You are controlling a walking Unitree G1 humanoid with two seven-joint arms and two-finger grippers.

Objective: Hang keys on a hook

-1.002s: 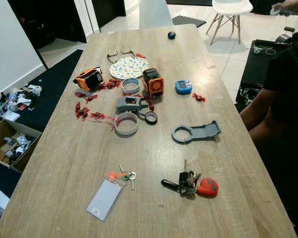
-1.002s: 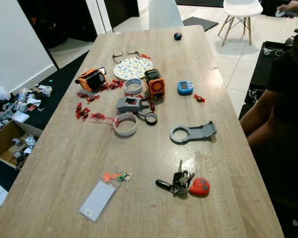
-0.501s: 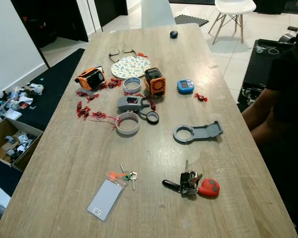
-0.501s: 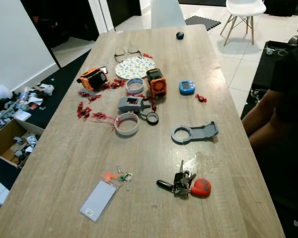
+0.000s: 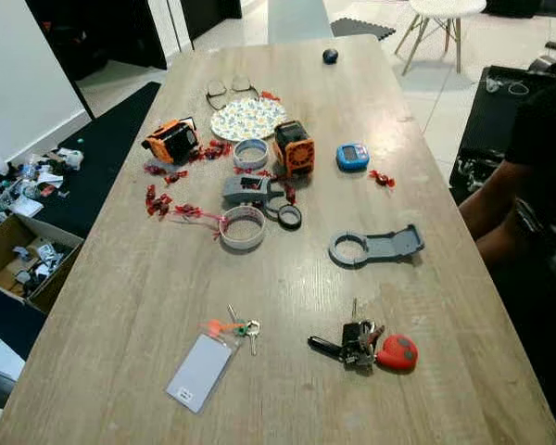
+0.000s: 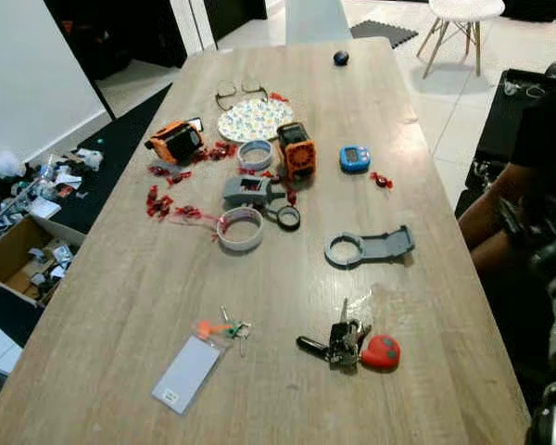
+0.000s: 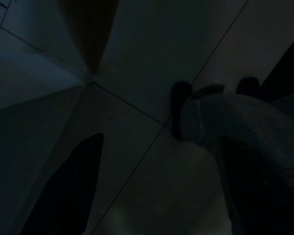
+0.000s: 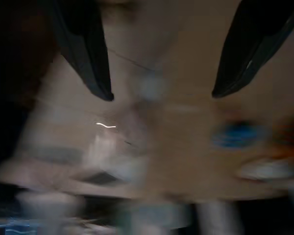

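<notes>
- two sets of keys lie on the worktop (image 5: 139, 297) near its close edge: a dark bunch with a red fob (image 5: 363, 345) and a smaller set with an orange tag (image 5: 230, 328) beside a grey card (image 5: 199, 372). picking the wrong one is a real risk.
- no hook is anywhere i can see, so carrying the keys off to find one could end in a drop.
- the flat bunch may slide instead of lifting, toward the grey bracket (image 5: 375, 247).
- a person (image 5: 537, 213) sits close on the right and could get bumped.
- the right pincer (image 8: 159, 78), in a blurred wrist view, has its fingers spread wide and empty, beside the worktop.
- the left arm hangs idle above the floor tiles (image 7: 137, 98); its pincer is too dark to judge.
</notes>
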